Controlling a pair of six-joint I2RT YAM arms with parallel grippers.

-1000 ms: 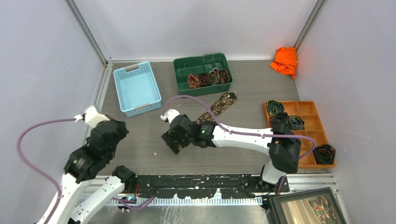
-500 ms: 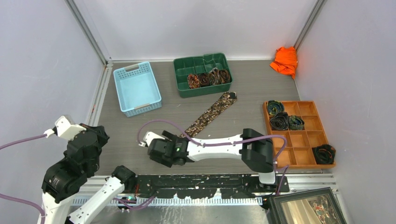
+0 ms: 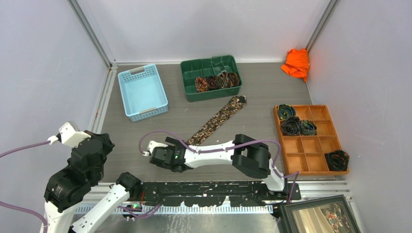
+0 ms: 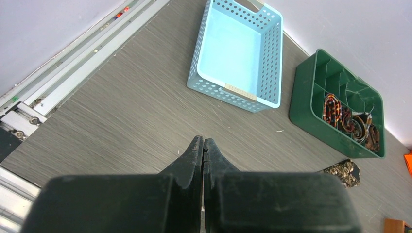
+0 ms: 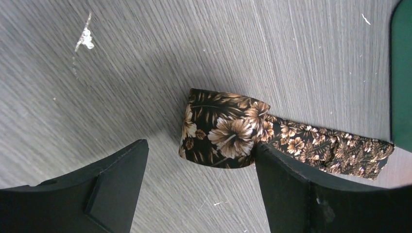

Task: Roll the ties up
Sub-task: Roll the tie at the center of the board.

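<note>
A brown floral tie (image 3: 217, 119) lies flat and diagonal on the table, its wide pointed end toward the green tray (image 3: 210, 94). In the right wrist view its near end is curled into a small coil (image 5: 221, 128) standing on edge. My right gripper (image 5: 200, 144) is open, low over the table, with the coil just past its tips. The right finger (image 5: 291, 184) touches the coil's side. Several rolled ties (image 3: 216, 80) sit in the green tray. My left gripper (image 4: 203, 141) is shut on nothing, held above bare table at the near left.
A light blue basket (image 3: 142, 91) stands at the back left. A wooden divided tray (image 3: 311, 160) at the right holds dark coils (image 3: 291, 125). An orange cloth (image 3: 296, 62) lies in the far right corner. A framed picture (image 3: 320, 213) sits by the right base.
My right arm has swung left and toward the near edge, and its jaws have narrowed a little. The left arm has pulled back to the left. More of the tie is uncovered.
</note>
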